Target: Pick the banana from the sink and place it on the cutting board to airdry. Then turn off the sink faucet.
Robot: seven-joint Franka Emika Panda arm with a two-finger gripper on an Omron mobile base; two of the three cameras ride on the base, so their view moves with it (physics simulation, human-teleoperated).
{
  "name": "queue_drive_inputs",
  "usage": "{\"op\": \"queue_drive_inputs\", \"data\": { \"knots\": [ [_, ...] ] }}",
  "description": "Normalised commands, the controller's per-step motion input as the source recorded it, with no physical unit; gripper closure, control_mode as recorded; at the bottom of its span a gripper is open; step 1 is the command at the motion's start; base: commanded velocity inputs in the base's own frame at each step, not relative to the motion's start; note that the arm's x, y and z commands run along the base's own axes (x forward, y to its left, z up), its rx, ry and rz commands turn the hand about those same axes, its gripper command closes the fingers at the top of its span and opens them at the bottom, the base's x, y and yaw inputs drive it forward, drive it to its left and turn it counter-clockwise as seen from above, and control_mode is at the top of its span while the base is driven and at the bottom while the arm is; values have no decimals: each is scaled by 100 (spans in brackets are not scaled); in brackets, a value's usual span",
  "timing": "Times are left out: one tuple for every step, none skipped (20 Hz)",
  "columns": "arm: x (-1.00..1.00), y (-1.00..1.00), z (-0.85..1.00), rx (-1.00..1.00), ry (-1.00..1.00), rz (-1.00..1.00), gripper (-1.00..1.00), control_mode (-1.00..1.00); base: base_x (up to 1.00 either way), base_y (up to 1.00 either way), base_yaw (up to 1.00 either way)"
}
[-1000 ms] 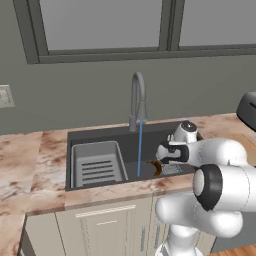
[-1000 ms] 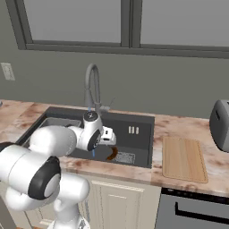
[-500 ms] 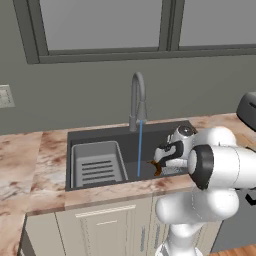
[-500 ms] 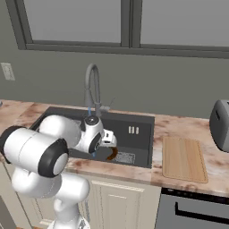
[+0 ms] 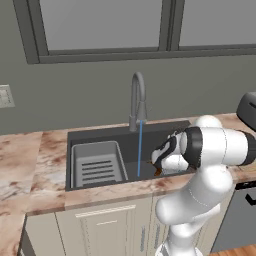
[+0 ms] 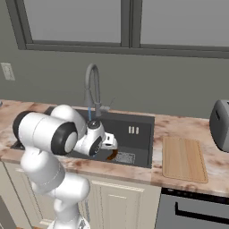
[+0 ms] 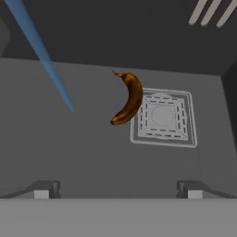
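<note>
Brown banana (image 7: 128, 98) lies on sink (image 7: 83, 152) floor, touching drain grate (image 7: 163, 118)

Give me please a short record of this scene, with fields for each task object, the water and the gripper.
banana: on the sink floor, overlapping the edge of the drain grate, not held
sink: dark basin, ribbed tray insert at one end
sink faucet: running
water: blue stream falling beside the banana, not on it
cutting board: on the counter beside the sink, bare
gripper: open, above the banana, fingers apart
</note>
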Motion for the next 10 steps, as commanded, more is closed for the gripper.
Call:
{"op": "queue_drive_inputs", "data": {
  "knots": [
    [14,-4,-28,0,0,0,-100,-100,0,0,0],
    [16,-4,-28,0,0,0,-100,-100,0,0,0],
    [17,-3,-29,0,0,0,-100,-100,0,0,0],
    [14,-2,-27,0,0,0,-100,-100,0,0,0],
    [14,-1,-24,0,0,0,-100,-100,0,0,0],
    [15,-1,-24,0,0,0,-100,-100,0,0,0],
    [15,-3,-22,0,0,0,-100,-100,0,0,0],
    [17,-4,-21,0,0,0,-100,-100,0,0,0],
    [17,-5,-19,0,0,0,-100,-100,0,0,0],
    [18,-8,-17,0,0,0,-100,-100,0,0,0]
  ]
}}
